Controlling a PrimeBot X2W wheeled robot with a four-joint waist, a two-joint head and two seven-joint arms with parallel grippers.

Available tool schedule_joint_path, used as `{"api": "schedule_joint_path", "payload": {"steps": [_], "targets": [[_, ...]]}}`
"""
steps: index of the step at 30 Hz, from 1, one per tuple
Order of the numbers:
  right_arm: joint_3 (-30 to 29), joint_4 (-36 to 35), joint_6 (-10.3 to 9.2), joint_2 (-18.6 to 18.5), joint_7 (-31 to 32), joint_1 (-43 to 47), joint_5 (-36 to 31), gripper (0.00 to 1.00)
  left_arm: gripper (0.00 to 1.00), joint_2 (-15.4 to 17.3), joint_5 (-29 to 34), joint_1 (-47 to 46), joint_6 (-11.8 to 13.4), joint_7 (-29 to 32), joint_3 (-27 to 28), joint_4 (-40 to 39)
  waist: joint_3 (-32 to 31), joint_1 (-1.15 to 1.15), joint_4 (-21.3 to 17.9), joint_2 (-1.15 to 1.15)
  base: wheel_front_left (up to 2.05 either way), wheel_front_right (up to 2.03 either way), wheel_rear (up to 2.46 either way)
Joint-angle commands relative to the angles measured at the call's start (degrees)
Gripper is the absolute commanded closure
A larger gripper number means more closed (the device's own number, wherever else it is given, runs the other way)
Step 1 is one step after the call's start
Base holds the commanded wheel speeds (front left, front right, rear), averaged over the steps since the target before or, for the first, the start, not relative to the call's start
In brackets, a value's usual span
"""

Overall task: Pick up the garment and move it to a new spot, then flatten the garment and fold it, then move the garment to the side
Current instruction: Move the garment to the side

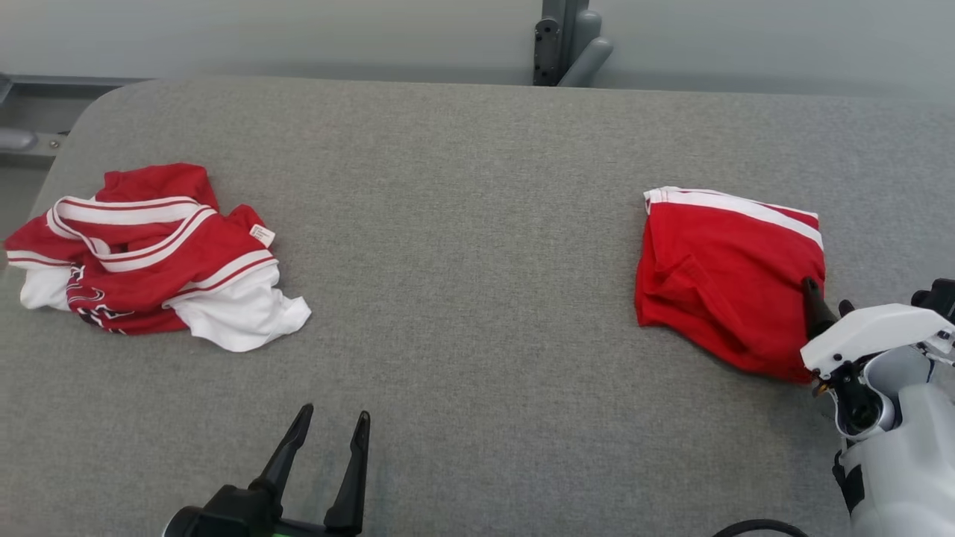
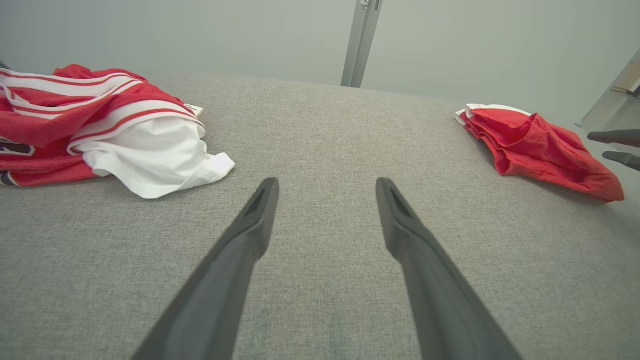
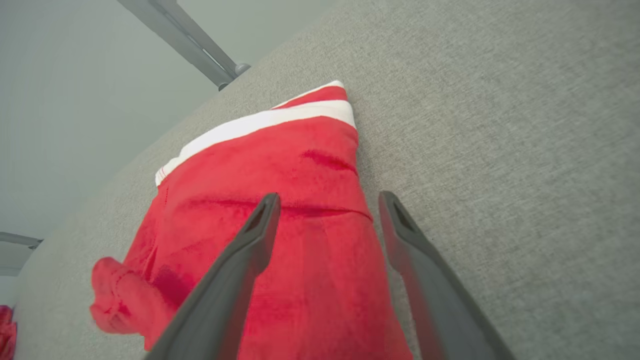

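On the right side of the grey table [image 1: 477, 134], the folded red garment [image 1: 727, 272] lay flat, its white band [image 3: 260, 122] along the far edge. Your right gripper [image 1: 827, 295] stood at the garment's near right corner, fingers parted and nothing pinched between them. Your left gripper [image 1: 334, 412] hovered over bare table near the front edge, likewise spread and empty. A crumpled red-and-white jersey [image 1: 149, 253] lay well apart at the left.

Judged from this layout, the fold was done and the step in hand was the shift to the side. To do it well, you would slide one finger under all the layers at the corner and close on the whole stack, not the top ply alone. You would then drag low and slowly so the fold did not open; cloth this soft would probably sag if lifted by one corner.

The right wrist view showed what the head view hid behind the pale wrist housing: one finger over the cloth, the other along its side edge above the table. Whether the tips touched the cloth could not be told. The left wrist view, low across the table, showed the stacked layers at the banded end and the garment's rumpled thickness, which the head view flattened.
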Motion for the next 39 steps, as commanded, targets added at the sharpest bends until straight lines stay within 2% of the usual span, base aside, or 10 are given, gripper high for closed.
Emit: {"api": "schedule_joint_path", "payload": {"steps": [1, 10, 11, 12, 13, 19, 26, 32, 39], "targets": [[-0.65, 0.66, 0.00, -0.34, -0.46, -0.85, 0.47, 0.00, 0.00, 0.41, -0.36, -0.74, 0.04, -0.01, -0.25, 0.21, 1.47, 0.00, 1.85, -0.01, 0.00, 0.00, 0.00], [-7.31, 16.10, 0.00, -2.07, -3.81, -8.89, -2.83, 0.00, 0.00, 0.41, -0.62, -1.94, 0.04, -0.01, -1.04, 0.78, 2.44, 0.00, 3.88, -0.01, 0.00, 0.00, 0.00], [-7.88, 17.25, 0.00, -2.28, -4.19, -9.50, -3.07, 0.49, 0.00, 0.37, -0.63, -1.99, 0.04, -0.01, -1.01, 0.76, 2.51, 0.00, 3.81, -0.01, 0.00, 0.00, 0.00], [-8.38, 18.46, 0.00, -2.31, -4.54, -10.22, -3.17, 0.85, 0.00, 0.30, -0.71, -2.06, 0.04, -0.01, -1.00, 0.66, 2.62, 0.00, 3.62, -0.01, 0.00, 0.00, 0.00], [-8.39, 19.30, 0.00, -2.19, -4.94, -10.87, -3.30, 1.00, 0.00, 0.22, -0.69, -2.18, 0.04, -0.01, -0.99, 0.55, 2.75, 0.00, 3.30, -0.01, 0.00, 0.00, 0.00], [-5.47, 19.93, 0.00, -2.63, -8.27, -14.45, -4.07, 1.00, 0.00, -0.49, -1.10, -3.10, 0.04, -0.01, -0.81, -0.09, 3.56, 0.00, 0.47, -0.01, 0.00, 0.00, 0.00], [3.80, 16.63, 0.00, -1.08, -7.85, -16.45, -1.54, 1.00, 0.00, -1.28, -1.49, -3.24, 0.04, -0.01, -0.01, -1.56, 4.75, 0.00, -7.23, -0.01, 0.00, 0.00, 0.00], [7.47, 15.32, -0.01, -4.24, -8.18, -16.55, -1.01, 1.00, 0.00, -0.54, -1.40, -6.41, 0.04, -0.01, -1.73, -2.67, 8.14, 0.00, -12.39, -0.01, 0.00, 0.00, 0.00], [6.48, 16.40, -0.01, -9.81, -10.13, -18.12, -3.43, 1.00, 0.00, 1.07, -1.90, -10.53, 0.04, -0.01, -3.48, -3.49, 13.05, 0.00, -12.22, -0.01, 0.00, 0.00, 0.00]]}}
